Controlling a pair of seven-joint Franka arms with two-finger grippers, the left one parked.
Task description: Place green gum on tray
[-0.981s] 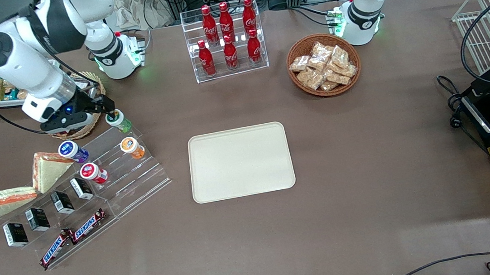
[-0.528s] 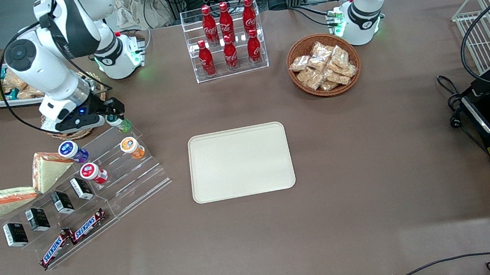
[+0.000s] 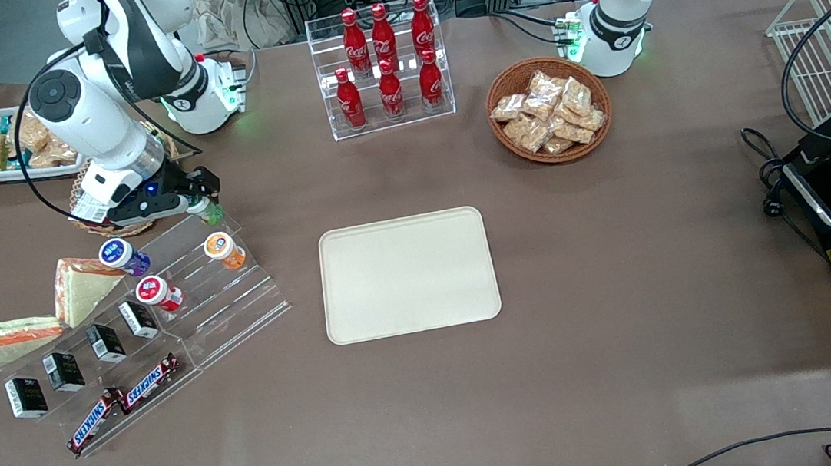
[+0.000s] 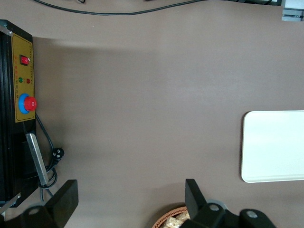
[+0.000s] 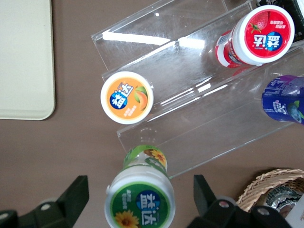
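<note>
The green gum (image 3: 211, 210) is a small green bottle with a white-rimmed lid. It stands on the top step of a clear stepped rack (image 3: 226, 307). My right gripper (image 3: 199, 197) hovers right over it. In the right wrist view the gripper (image 5: 141, 191) is open, one black finger on each side of the gum's lid (image 5: 140, 198) with a gap on both sides. The beige tray (image 3: 408, 274) lies flat at the table's middle, toward the parked arm's end from the rack. Its corner shows in the right wrist view (image 5: 23, 57).
On the same rack stand an orange bottle (image 3: 223, 249), a red bottle (image 3: 157, 292) and a purple bottle (image 3: 120, 255). A small wicker basket (image 5: 270, 187) sits beside the rack under my arm. A cola rack (image 3: 386, 66) and a snack basket (image 3: 549, 109) stand farther from the front camera.
My right arm has come down, bringing the gripper lower over the green gum's lid. The gum has not moved.
</note>
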